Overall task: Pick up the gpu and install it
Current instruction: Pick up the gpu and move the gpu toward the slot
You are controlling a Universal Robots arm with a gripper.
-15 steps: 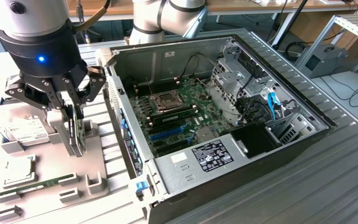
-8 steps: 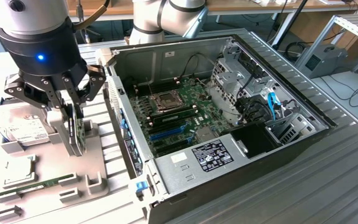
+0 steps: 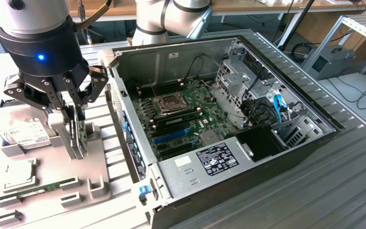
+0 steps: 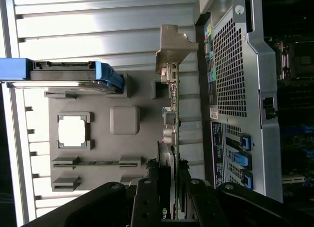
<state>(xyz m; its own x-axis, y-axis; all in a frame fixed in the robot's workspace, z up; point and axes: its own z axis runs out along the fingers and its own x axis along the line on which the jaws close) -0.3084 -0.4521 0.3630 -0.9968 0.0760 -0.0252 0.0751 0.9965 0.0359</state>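
Gripper [image 3: 74, 113] clamped on gpu [image 3: 76, 138] at the parts fixture [image 3: 100, 183].

The fingers [image 4: 146, 197] are closed on the upper edge of the gpu [image 4: 172, 114]. The card hangs on edge, with its silver bracket [image 4: 172, 43] at the end away from the fingers. It sits over the grey fixture on the bench [image 3: 335, 181], just beside the open computer case [image 3: 234, 119]. Whether it is clear of its slot cannot be determined. A hard drive [image 3: 19, 129] lies on the same fixture nearby.
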